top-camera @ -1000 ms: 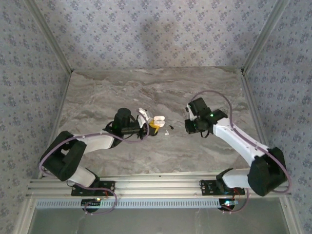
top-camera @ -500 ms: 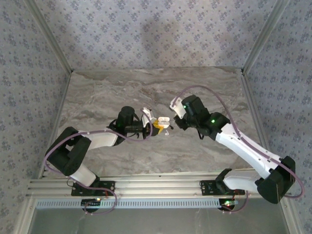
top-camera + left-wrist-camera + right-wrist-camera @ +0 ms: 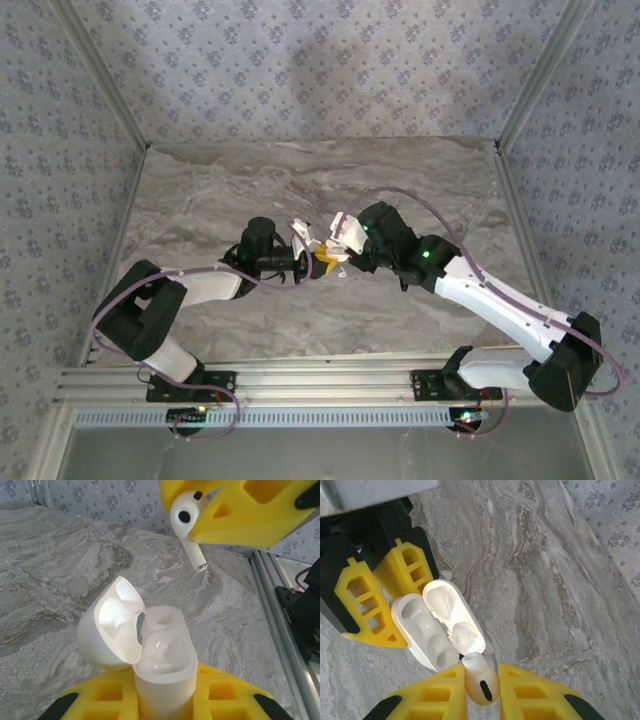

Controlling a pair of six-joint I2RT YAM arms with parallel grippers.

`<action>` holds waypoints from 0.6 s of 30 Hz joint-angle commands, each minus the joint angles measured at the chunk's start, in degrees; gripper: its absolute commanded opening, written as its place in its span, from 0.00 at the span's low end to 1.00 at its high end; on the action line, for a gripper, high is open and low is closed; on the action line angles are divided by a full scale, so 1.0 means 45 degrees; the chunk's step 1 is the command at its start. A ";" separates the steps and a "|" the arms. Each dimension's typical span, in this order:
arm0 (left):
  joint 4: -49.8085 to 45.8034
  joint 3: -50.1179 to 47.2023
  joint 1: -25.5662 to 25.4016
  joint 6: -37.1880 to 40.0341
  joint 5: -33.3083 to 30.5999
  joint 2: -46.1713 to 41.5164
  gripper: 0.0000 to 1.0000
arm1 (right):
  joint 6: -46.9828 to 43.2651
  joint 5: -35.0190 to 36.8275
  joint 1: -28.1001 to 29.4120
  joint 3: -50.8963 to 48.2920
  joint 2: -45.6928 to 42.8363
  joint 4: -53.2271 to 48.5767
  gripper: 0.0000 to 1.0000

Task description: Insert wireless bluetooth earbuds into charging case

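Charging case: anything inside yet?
Open charging case: both sockets look empty, depths hidden; the left tool covers its base, and the right tool holds a white earbud nearby.

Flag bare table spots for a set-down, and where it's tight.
Crowded: centre, where the left gripper with the case meets the right gripper with an earbud. Free: far table between them and the back wall; near-middle strip between them and the rail.

A lab test booth: marble-print table (image 3: 250, 180), patterned backdrop walls (image 3: 320, 70), aluminium frame rails (image 3: 330, 375)
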 commanded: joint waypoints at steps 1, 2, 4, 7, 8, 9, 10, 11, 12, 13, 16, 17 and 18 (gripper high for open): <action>0.0540 0.0412 -0.0116 -0.0128 0.0487 -0.0179 0.16 | -0.0408 0.0272 0.0138 0.0270 0.0122 0.0039 0.19; 0.0571 0.0395 -0.0106 -0.0156 0.0484 -0.0190 0.16 | -0.0405 0.0272 0.0146 0.0267 0.0142 0.0036 0.19; 0.0639 0.0366 -0.0111 -0.0189 0.0486 -0.0209 0.16 | -0.0415 0.0265 0.0196 0.0265 0.0197 0.0043 0.19; 0.0668 0.0337 -0.0119 -0.0216 0.0504 -0.0314 0.16 | -0.0447 0.0293 0.0226 0.0256 0.0274 0.0041 0.19; 0.0677 0.0315 -0.0128 -0.0244 0.0519 -0.0346 0.16 | -0.0456 0.0345 0.0237 0.0248 0.0308 0.0041 0.19; 0.0678 0.0324 -0.0135 -0.0238 0.0524 -0.0371 0.16 | -0.0483 0.0381 0.0248 0.0251 0.0337 0.0067 0.19; 0.0679 0.0315 -0.0141 -0.0231 0.0523 -0.0413 0.16 | -0.0495 0.0423 0.0253 0.0251 0.0364 0.0087 0.19; 0.0660 0.0312 -0.0129 -0.0238 0.0524 -0.0441 0.16 | -0.0501 0.0447 0.0252 0.0251 0.0381 0.0104 0.19; 0.0660 0.0315 -0.0136 -0.0232 0.0531 -0.0464 0.16 | -0.0504 0.0464 0.0249 0.0252 0.0424 0.0134 0.19; 0.0660 0.0315 -0.0139 -0.0245 0.0523 -0.0488 0.16 | -0.0523 0.0465 0.0270 0.0251 0.0450 0.0161 0.19; 0.0660 0.0334 -0.0126 -0.0241 0.0542 -0.0551 0.16 | -0.0613 0.0632 0.0280 0.0251 0.0541 0.0165 0.19; 0.0641 0.0325 -0.0134 -0.0245 0.0543 -0.0578 0.16 | -0.0656 0.0670 0.0312 0.0251 0.0582 0.0156 0.19; 0.0640 0.0328 -0.0141 -0.0258 0.0543 -0.0592 0.16 | -0.0687 0.0753 0.0302 0.0251 0.0629 0.0144 0.19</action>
